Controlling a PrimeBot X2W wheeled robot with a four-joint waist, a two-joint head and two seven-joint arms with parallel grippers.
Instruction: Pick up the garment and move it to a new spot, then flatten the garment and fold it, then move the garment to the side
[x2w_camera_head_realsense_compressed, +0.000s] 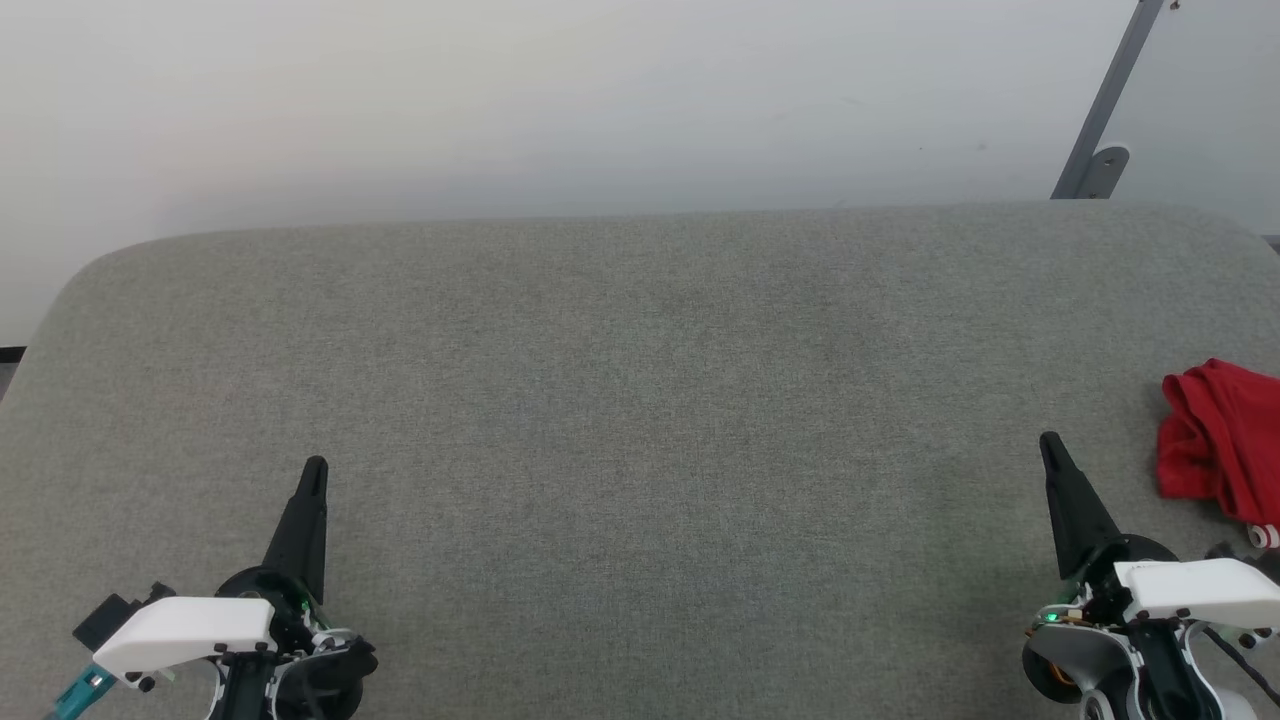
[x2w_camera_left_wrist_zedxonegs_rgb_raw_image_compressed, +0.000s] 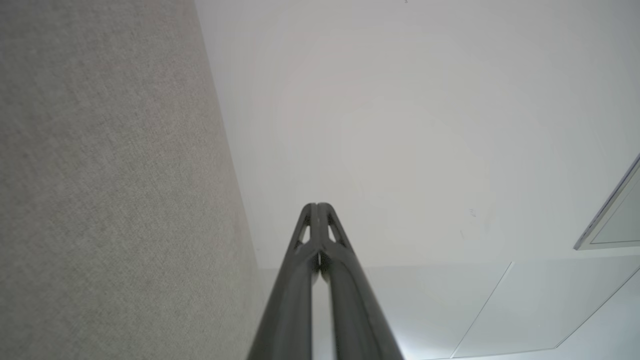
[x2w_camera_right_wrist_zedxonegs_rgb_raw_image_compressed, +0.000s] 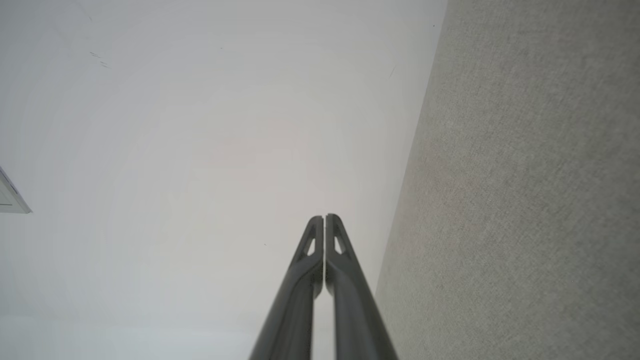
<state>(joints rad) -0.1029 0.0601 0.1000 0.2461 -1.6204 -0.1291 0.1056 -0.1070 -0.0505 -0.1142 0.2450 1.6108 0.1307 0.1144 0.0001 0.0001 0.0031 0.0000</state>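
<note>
Two dark grippers sit lowest in the head view, fingers pointing away over a grey fabric-covered surface (x2w_camera_head_realsense_compressed: 640, 400). The left gripper (x2w_camera_head_realsense_compressed: 313, 478) has its jaws pressed fully together and holds nothing. The right gripper (x2w_camera_head_realsense_compressed: 1053, 452) is likewise closed and empty.

The garment (x2w_camera_head_realsense_compressed: 1218, 440), a crumpled bright red heap, lies on the surface near the right jaws. It is off to their right and about level with their tips, well apart from the left jaws, and partly cut off by the picture's edge.

Likely risks: reaching with the jaws closed would only shove the soft heap sideways. A shallow pinch might catch a single layer, which could slip free when lifted.
</note>
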